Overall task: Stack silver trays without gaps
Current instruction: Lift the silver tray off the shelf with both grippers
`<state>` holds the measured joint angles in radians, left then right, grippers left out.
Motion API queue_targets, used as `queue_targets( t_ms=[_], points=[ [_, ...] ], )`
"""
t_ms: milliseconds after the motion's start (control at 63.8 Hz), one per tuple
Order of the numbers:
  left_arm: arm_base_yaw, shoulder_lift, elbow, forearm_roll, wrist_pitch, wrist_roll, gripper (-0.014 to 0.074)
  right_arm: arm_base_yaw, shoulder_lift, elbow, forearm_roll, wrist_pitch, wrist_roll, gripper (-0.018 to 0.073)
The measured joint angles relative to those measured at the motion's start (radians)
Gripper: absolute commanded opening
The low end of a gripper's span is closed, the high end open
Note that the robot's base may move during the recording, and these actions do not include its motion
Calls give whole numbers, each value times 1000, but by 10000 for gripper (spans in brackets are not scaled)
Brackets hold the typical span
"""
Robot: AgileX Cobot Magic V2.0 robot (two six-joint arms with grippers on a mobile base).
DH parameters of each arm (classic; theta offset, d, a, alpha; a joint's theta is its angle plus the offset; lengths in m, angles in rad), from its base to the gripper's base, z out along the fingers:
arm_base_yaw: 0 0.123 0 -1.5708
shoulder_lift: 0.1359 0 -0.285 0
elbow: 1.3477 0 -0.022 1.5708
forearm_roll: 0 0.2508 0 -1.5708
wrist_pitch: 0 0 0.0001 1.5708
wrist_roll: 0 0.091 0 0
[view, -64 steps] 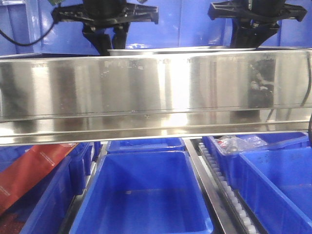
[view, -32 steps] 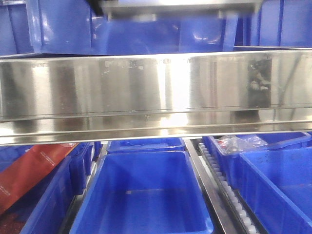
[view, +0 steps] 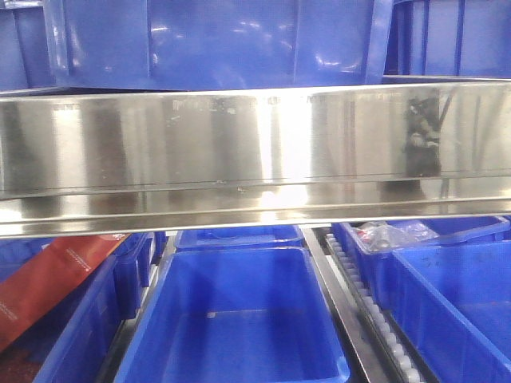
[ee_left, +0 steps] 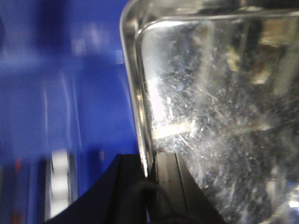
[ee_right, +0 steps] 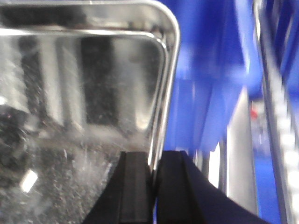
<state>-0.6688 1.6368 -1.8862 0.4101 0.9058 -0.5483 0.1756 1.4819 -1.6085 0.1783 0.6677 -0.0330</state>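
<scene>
The silver tray (ee_left: 210, 116) is shown only by the two wrist views, where it is held between both claws, with blurred blue plastic behind it. In the left wrist view the left gripper (ee_left: 149, 164) is clenched on the tray's left rim: the thin edge is pinched between the two black fingers (ee_left: 128, 177), one on the outside and one on the tray side. In the right wrist view the right gripper (ee_right: 153, 161) is clenched in the same way on the right rim of the silver tray (ee_right: 70, 93). The body of the tray is thus placed between the two claws, to the right of the left one and to the left of the right one.

Each gripped rim is seen to run from near to far and to end in a rounded far corner, where the far rim is met. Only part of the tray is framed, so its long axis cannot be told.

The metal is shiny and covered with many fine scratches, and bright and dark bands are reflected in it. A narrow flat rim and a rounded inner edge are visible.

In the front view a long steel rail (view: 255, 152) is stretched from left to right, with blue bins (view: 239, 319) below it.
</scene>
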Motion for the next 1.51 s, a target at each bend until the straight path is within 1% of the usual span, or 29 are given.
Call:
queue_targets(
  t_ms=[110,188,298,1505],
  points=[
    [0,-3,0,41,-69,0,-20,0,0,0,1,-52,0,-79],
    [0,-3,0,62,-96,0,-20,0,0,0,1,-79,0,-79],
    [0,-3,0,73,-115,0,-20,0,0,0,-1,-96,0,-79],
    [0,-1,0,80,-133,0,-20,0,0,0,-3,-114,0,-79]
  ],
)
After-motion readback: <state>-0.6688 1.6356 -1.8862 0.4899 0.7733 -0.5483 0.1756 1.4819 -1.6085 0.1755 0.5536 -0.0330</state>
